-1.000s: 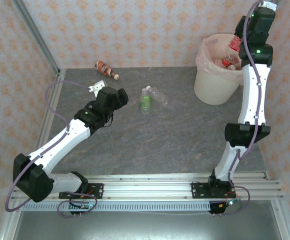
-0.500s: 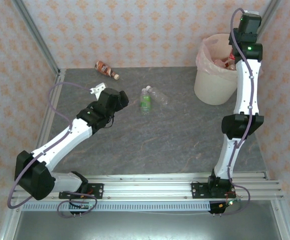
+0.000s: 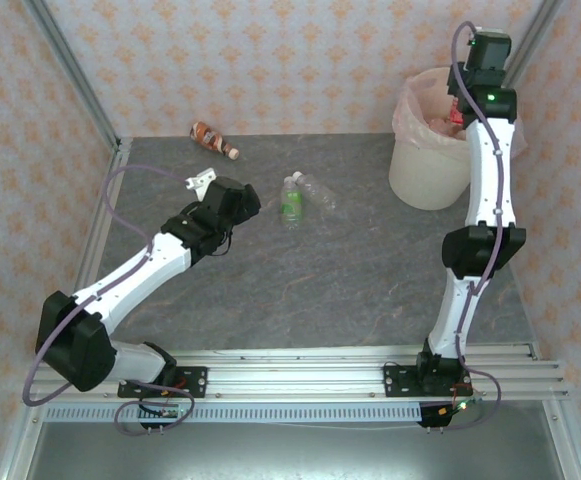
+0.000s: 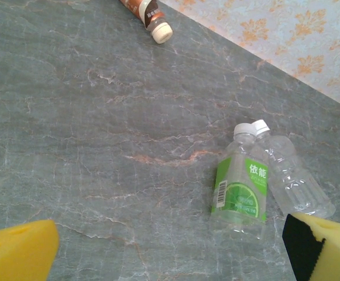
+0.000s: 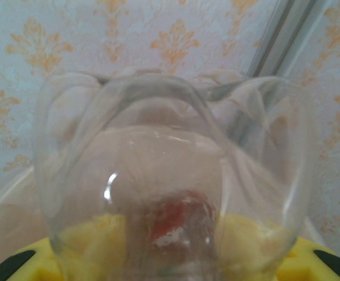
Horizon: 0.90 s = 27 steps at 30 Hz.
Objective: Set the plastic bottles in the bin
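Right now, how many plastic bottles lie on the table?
3: a brown bottle near the far-left corner, a green-labelled bottle mid-table, a clear bottle beside it. A fourth bottle sits in the right end effector over the bin; the left arm may hide others.

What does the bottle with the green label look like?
The green-label bottle is small and made of clear plastic, with a white cap. Its label has a lime picture, white characters and a barcode. It looks empty and lies on its side on the grey stone-look table, cap toward the far wall. A plain clear bottle lies beside it, meeting it near the caps.
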### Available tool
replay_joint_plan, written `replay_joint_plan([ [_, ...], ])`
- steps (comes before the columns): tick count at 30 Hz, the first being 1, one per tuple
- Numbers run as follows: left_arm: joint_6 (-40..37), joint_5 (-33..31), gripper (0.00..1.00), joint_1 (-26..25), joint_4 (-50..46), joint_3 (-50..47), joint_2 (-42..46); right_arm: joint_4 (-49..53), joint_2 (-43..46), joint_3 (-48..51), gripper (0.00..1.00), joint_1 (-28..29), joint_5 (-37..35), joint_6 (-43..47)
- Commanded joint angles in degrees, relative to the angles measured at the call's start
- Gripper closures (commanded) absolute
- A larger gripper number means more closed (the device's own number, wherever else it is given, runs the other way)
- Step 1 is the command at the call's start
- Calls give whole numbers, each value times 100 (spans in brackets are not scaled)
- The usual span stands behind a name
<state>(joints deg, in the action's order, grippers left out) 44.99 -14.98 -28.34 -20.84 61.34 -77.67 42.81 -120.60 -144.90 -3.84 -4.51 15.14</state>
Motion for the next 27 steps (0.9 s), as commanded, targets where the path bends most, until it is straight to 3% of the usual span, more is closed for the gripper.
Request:
replay_joint_plan([
  [1,79,-17,0,49,-25,36,-67,-172,174,380,59,96,-99,31],
  [9,45,-32,0,48,-96,45,-105,242,49,394,49,100,-366,-63],
  [13,47,-6,0,56,-78,53,-151,446,-86,159,21,85,-553,-230],
  [21,80,48,0,56,-109,100,-257,589,66,-189,13,77,203,-689],
  [27,89,93,0,48,-96,115,-336,738,273,-92,1,-6,743,-928],
])
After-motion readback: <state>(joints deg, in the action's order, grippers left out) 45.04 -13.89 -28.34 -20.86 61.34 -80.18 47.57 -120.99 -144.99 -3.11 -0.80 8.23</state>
